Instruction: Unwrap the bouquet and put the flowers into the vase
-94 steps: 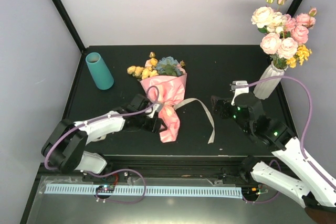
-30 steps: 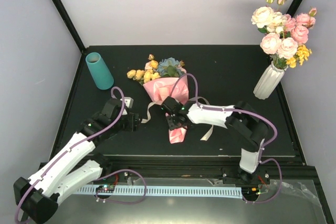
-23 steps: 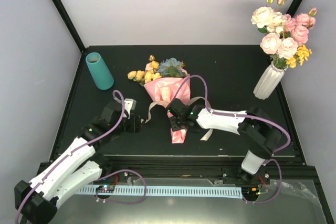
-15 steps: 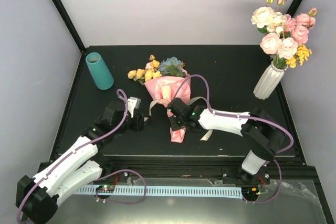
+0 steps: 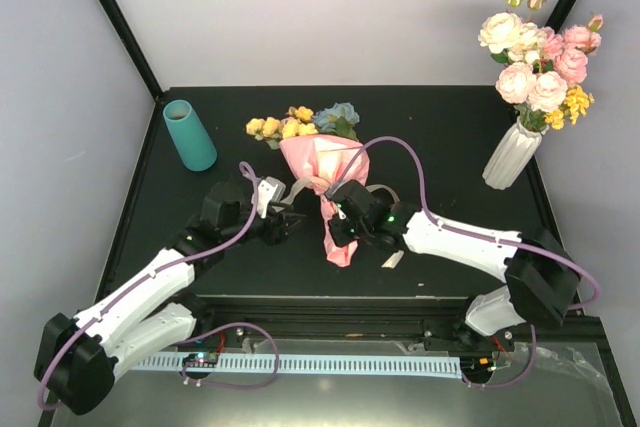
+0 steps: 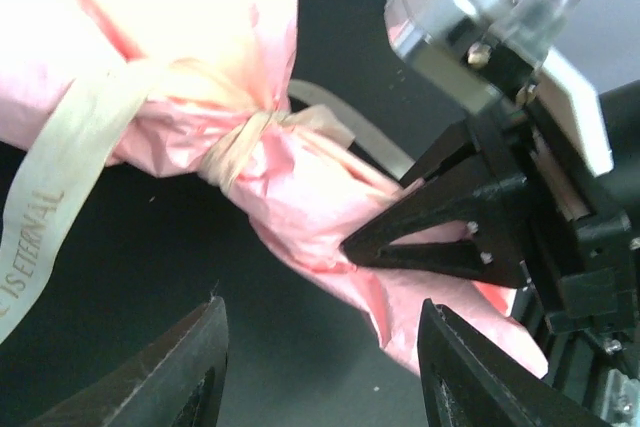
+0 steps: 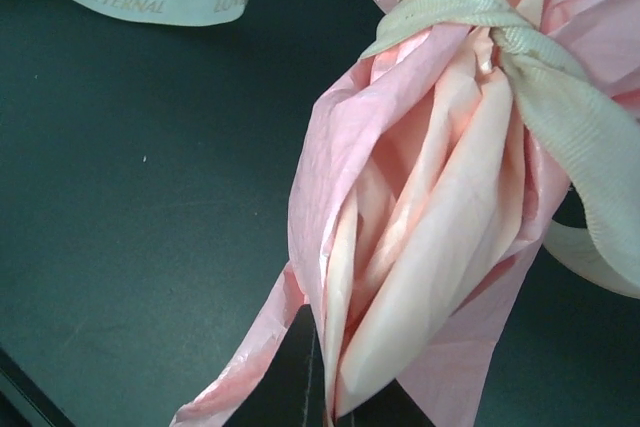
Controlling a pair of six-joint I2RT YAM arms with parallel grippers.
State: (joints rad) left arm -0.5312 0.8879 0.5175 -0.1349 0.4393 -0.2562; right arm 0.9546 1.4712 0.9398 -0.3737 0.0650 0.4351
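Your right gripper [image 5: 341,230] is clenched on the bouquet's [image 5: 322,169] pink paper tail. Left gripper [image 5: 293,219] hangs released just beside it, jaws apart. Bouquet lies mid bench [image 5: 440,137], flowers [image 5: 300,125] twd the far wall. Vase [image 5: 189,134] stands far-left, well apart. Ribbon [image 7: 450,2] knotted round the wrap.

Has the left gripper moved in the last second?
Yes. The left gripper has moved right, away from the teal vase and toward the bouquet, jaws open.
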